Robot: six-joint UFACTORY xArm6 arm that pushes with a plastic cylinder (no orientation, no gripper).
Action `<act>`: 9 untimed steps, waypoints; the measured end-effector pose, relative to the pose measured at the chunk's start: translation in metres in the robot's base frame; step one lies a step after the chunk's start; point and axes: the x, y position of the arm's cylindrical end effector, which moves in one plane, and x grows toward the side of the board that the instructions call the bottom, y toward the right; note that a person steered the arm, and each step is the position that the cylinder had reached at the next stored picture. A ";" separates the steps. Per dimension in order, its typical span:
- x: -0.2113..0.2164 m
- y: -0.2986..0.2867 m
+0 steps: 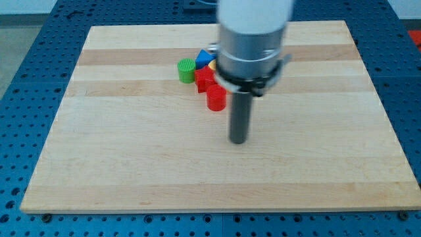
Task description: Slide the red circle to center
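Note:
The red circle (pixel 216 98) is a short red cylinder on the wooden board (pixel 131 164), a little above the board's middle. My tip (pixel 237 141) is at the lower end of the dark rod, below and slightly right of the red circle, with a gap between them. A second red block (pixel 204 78) of unclear shape touches the red circle from the upper left.
A green round block (pixel 187 70) sits left of the red pair. A blue block (pixel 203 58) lies just above them, and a sliver of yellow (pixel 213 66) shows at the arm's edge. The arm's body hides whatever lies behind it.

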 end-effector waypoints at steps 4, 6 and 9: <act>-0.027 -0.037; -0.066 -0.020; -0.036 0.006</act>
